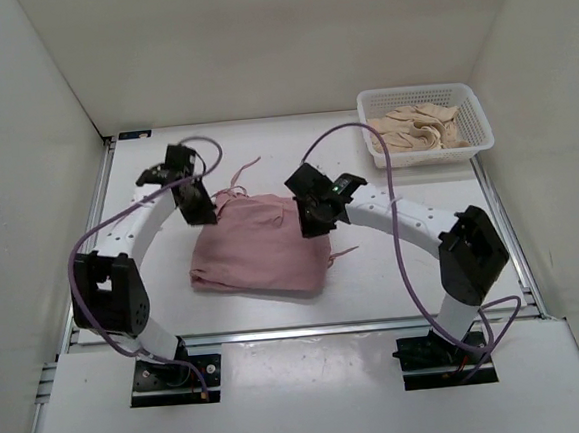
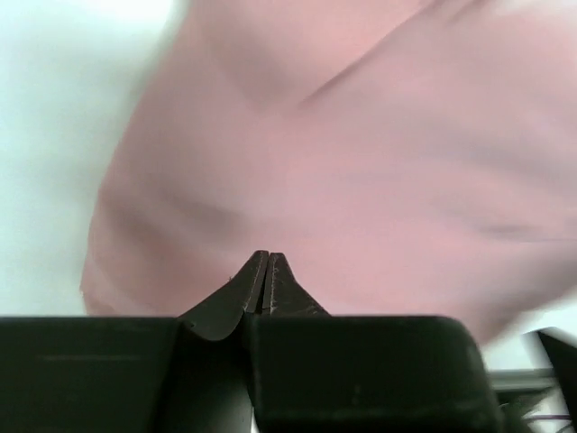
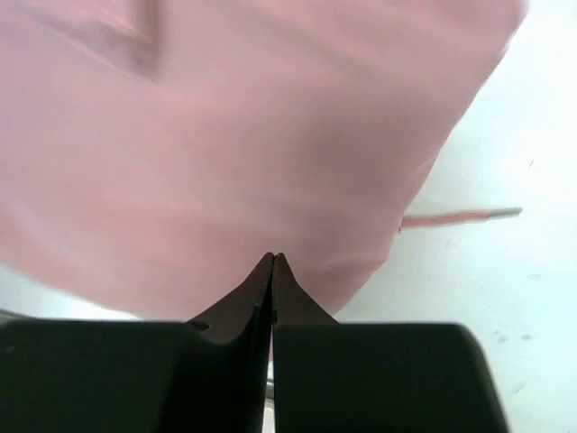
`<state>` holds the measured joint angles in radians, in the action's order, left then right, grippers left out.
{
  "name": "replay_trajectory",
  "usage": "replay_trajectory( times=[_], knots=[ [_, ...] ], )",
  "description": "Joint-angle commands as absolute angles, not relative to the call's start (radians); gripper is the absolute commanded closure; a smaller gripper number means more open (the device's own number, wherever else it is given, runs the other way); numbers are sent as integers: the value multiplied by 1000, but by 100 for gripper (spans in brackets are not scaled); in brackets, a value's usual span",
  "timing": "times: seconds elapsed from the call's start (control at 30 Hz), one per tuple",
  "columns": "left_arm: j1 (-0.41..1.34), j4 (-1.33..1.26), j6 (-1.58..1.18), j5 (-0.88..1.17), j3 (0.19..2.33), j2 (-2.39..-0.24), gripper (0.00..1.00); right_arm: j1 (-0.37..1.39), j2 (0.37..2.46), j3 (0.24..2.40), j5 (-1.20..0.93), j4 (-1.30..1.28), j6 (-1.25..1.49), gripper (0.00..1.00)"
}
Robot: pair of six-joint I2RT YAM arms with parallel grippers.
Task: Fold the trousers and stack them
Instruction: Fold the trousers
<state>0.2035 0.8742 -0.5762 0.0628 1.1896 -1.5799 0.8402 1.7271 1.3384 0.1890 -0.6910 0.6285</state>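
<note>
The dusty-pink trousers [image 1: 262, 251] lie in a folded bundle at the middle of the table. My left gripper [image 1: 197, 206] hangs over the bundle's far left corner, and my right gripper [image 1: 316, 220] over its far right edge. In the left wrist view the left gripper [image 2: 265, 256] is shut, tips together with no cloth between them, above blurred pink trousers [image 2: 361, 162]. The right wrist view shows the right gripper [image 3: 273, 258] shut and empty too, over the trousers [image 3: 252, 135] near their right edge. A pink drawstring [image 3: 460, 216] trails onto the white table.
A white basket [image 1: 415, 93] at the back right holds several beige cloth garments [image 1: 419, 126]. White walls close in the table on the left, back and right. Another drawstring end [image 1: 247, 169] lies behind the bundle.
</note>
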Motion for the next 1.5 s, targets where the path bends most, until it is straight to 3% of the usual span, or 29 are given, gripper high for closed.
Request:
replay_trajectory(
  times=[0.0, 0.4, 0.57, 0.77, 0.83, 0.9, 0.93, 1.0, 1.07, 1.1, 1.2, 1.47],
  knots=[
    [195, 894, -529, 55, 1423, -1560, 87, 847, 1687, 1489, 268, -730, 562, 100],
    [204, 908, -520, 43, 1671, -2067, 89, 692, 2040, 1637, 146, -661, 520, 100],
    [204, 908, -532, 34, 1671, -2092, 89, 670, 2095, 1626, 118, -652, 511, 100],
    [195, 965, -511, 23, 1723, -1959, 86, 650, 1872, 1591, 147, -661, 502, 99],
    [195, 998, -489, -12, 1773, -1878, 77, 650, 1797, 1591, 193, -686, 492, 91],
    [195, 1043, -476, -40, 1801, -1815, 67, 650, 1688, 1591, 234, -719, 482, 65],
    [195, 1055, -466, -40, 1821, -1751, 52, 640, 1652, 1580, 253, -730, 482, 57],
    [195, 1075, -466, -63, 1821, -1674, 22, 629, 1541, 1548, 268, -750, 473, 55],
    [195, 1075, -476, -138, 1772, -1526, 0, 598, 1406, 1510, 291, -775, 472, 37],
    [195, 1063, -476, -153, 1746, -1473, 0, 589, 1360, 1470, 320, -775, 472, 19],
    [173, 1054, -494, -195, 1649, -1286, 0, 560, 1200, 1424, 377, -828, 462, 0],
    [163, 1035, -583, -235, 1343, -927, 0, 492, 1000, 1304, 561, -977, 497, 0]
  ],
)
